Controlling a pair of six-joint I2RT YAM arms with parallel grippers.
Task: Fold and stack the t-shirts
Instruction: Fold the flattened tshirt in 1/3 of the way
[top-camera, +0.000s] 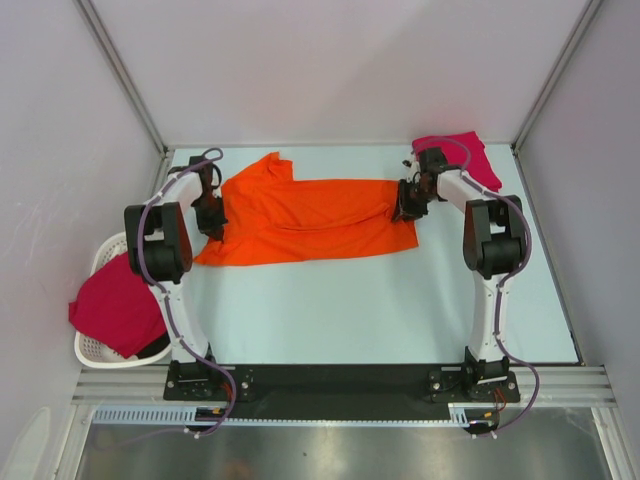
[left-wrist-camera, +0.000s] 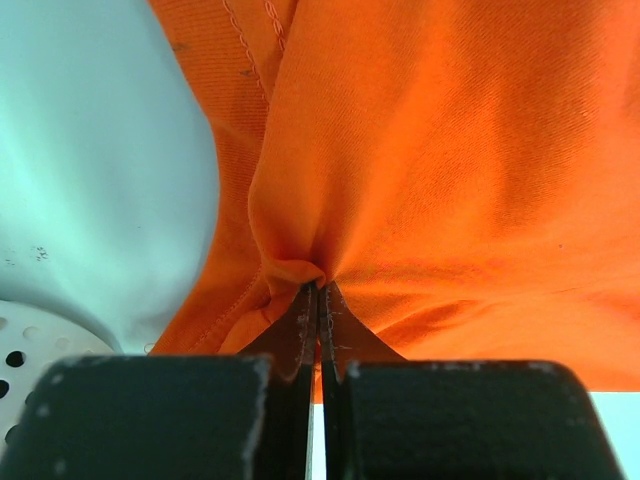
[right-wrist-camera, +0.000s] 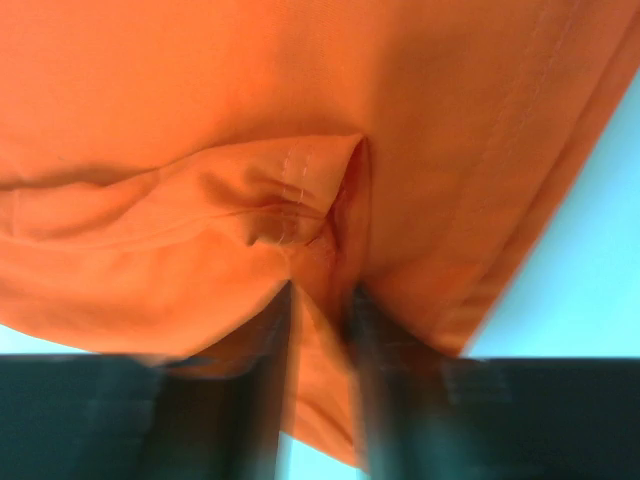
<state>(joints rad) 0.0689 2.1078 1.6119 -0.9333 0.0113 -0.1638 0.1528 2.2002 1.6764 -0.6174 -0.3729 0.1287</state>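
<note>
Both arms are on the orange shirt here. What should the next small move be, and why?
Probably lift both ends together slightly, with the cloth taut between them. The left gripper is shut on a pinch at the left end of the orange t-shirt, the right gripper on its right end, and the shirt lies partly folded lengthwise on the table.

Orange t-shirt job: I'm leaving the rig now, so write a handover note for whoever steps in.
Left gripper pinches the orange t-shirt at its left end; right gripper grips its right end, view blurred. It lies partly folded lengthwise on the table. One crimson-pink t-shirt sits folded at the far right corner, a second pink t-shirt drapes over the white basket. No stack yet; all but the one at the far right corner need folding.
</note>
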